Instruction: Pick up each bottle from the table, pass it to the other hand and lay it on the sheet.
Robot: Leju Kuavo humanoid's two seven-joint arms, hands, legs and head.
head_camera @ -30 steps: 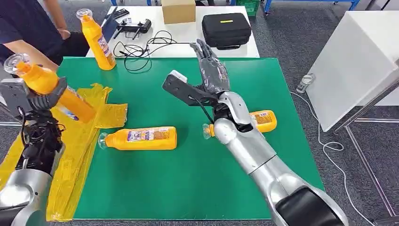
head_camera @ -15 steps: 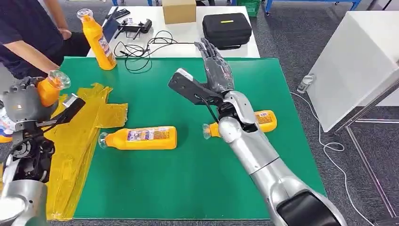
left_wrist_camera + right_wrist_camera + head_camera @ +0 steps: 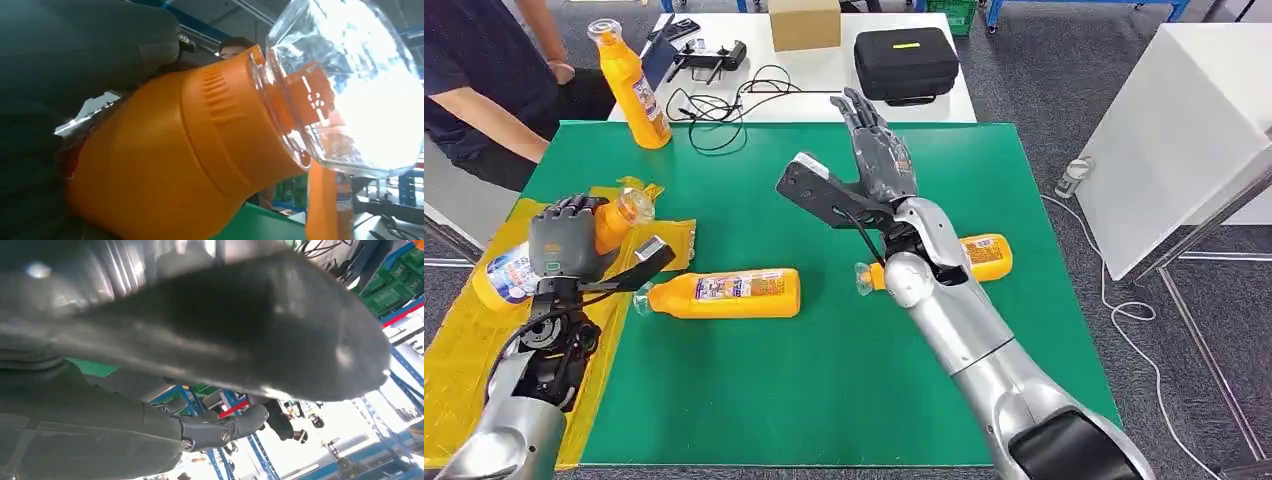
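My left hand [image 3: 567, 236] grips an orange bottle [image 3: 508, 276] around its shoulder, low over the yellow sheet [image 3: 474, 360], tipped nearly flat with its clear cap [image 3: 635, 205] toward the table's middle. The left wrist view shows that bottle [image 3: 170, 160] and cap [image 3: 350, 85] close up. My right hand [image 3: 880, 152] is raised over the green table [image 3: 754, 400], fingers spread, holding nothing; its thumb [image 3: 210, 340] shows large in the right wrist view. A second bottle [image 3: 724, 293] lies on the green. A third [image 3: 986, 255] lies partly behind my right forearm. A fourth [image 3: 630, 88] stands upright at the far left corner.
A person [image 3: 474, 70] stands at the far left of the table. Behind it a white table carries a black case [image 3: 904, 62], a cardboard box [image 3: 804, 22], a controller [image 3: 709, 55] and cables [image 3: 734, 105]. A white cabinet [image 3: 1184, 130] stands to the right.
My left hand has come down from high at the left to just over the sheet, tipping its bottle from cap-up to nearly flat. The right hand has barely shifted.
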